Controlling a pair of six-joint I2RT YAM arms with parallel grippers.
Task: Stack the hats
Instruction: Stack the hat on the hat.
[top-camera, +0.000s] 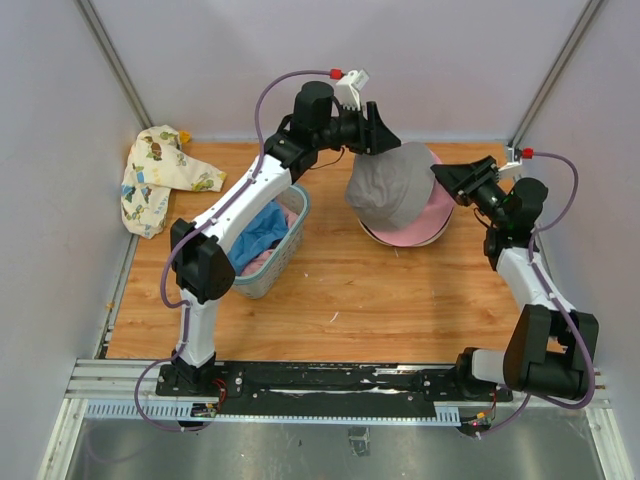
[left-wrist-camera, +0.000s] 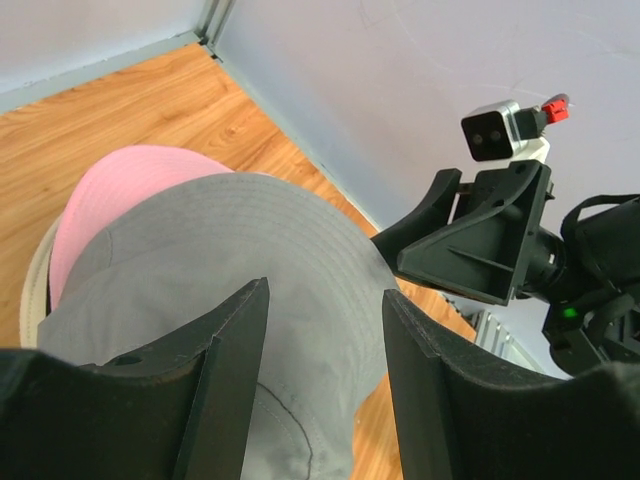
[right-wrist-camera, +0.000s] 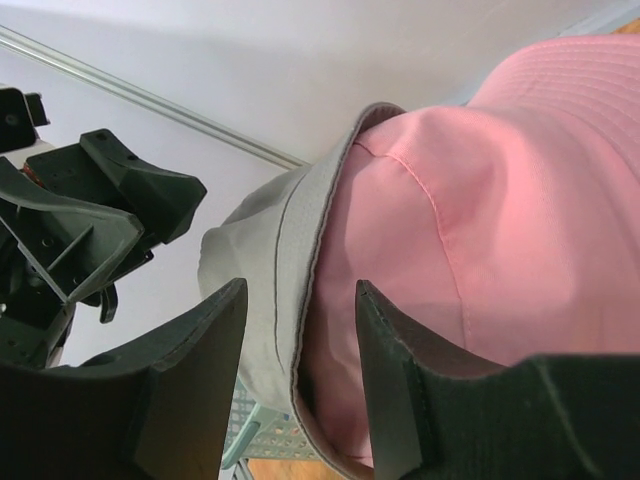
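A grey hat (top-camera: 390, 188) lies draped over a pink hat (top-camera: 432, 222) at the back right of the table, and a cream brim shows under them. My left gripper (top-camera: 386, 135) hangs at the grey hat's far edge. Its jaws are open, with the grey hat (left-wrist-camera: 230, 250) beyond them and the pink hat (left-wrist-camera: 120, 180) peeking out behind. My right gripper (top-camera: 446, 180) is at the stack's right side, also open. The grey hat's brim (right-wrist-camera: 270, 270) and the pink hat (right-wrist-camera: 480, 220) run through the gap between its fingers (right-wrist-camera: 190, 360), untouched by both at once.
A blue-grey mesh basket (top-camera: 293, 250) stands left of the stack with teal and pink fabric inside, under my left arm. A cream cloth with cartoon prints (top-camera: 160, 180) lies at the back left corner. Walls close in behind and on both sides.
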